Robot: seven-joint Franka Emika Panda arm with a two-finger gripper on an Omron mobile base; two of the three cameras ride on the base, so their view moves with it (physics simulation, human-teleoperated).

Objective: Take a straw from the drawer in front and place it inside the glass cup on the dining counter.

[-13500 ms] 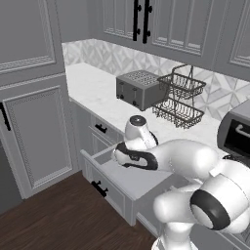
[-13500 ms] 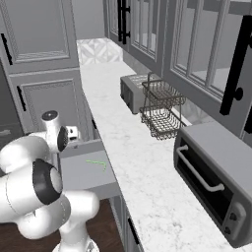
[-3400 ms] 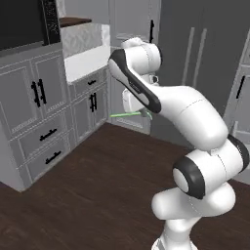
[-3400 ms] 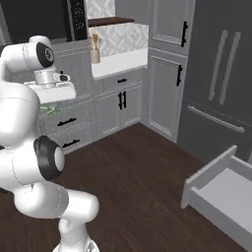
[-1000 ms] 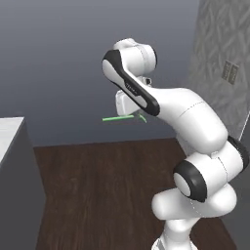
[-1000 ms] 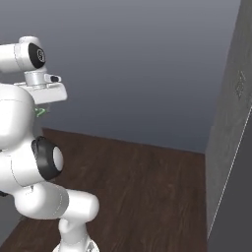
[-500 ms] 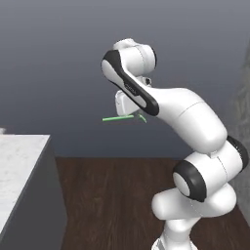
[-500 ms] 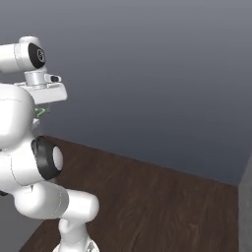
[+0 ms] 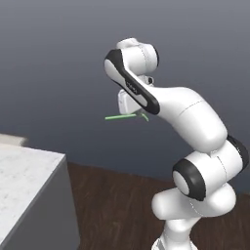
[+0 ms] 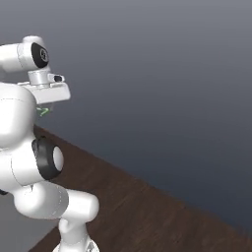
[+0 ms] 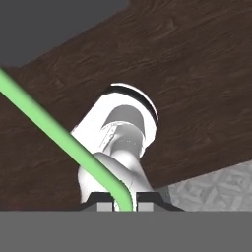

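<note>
The thin green straw (image 9: 121, 117) sticks out level to the left from my gripper (image 9: 142, 116), which is shut on its bent end, held high in front of the arm. In the hand view the straw (image 11: 59, 133) runs from the shut fingertips of the gripper (image 11: 123, 203) up to the left edge. A bit of the green straw (image 10: 44, 111) peeks out under the hand in the right base view. A corner of the white marble dining counter (image 9: 24, 168) shows at the lower left. The drawer and the glass cup are out of view.
Dark wood floor (image 9: 117, 195) spreads beneath the arm, with a plain dark grey wall (image 10: 157, 74) behind. A patch of marble-look surface (image 11: 221, 189) shows at the lower right of the hand view.
The whole picture has shifted as the base turns: the marble counter corner has come further into the left base view. The arm keeps its pose with the straw in the gripper.
</note>
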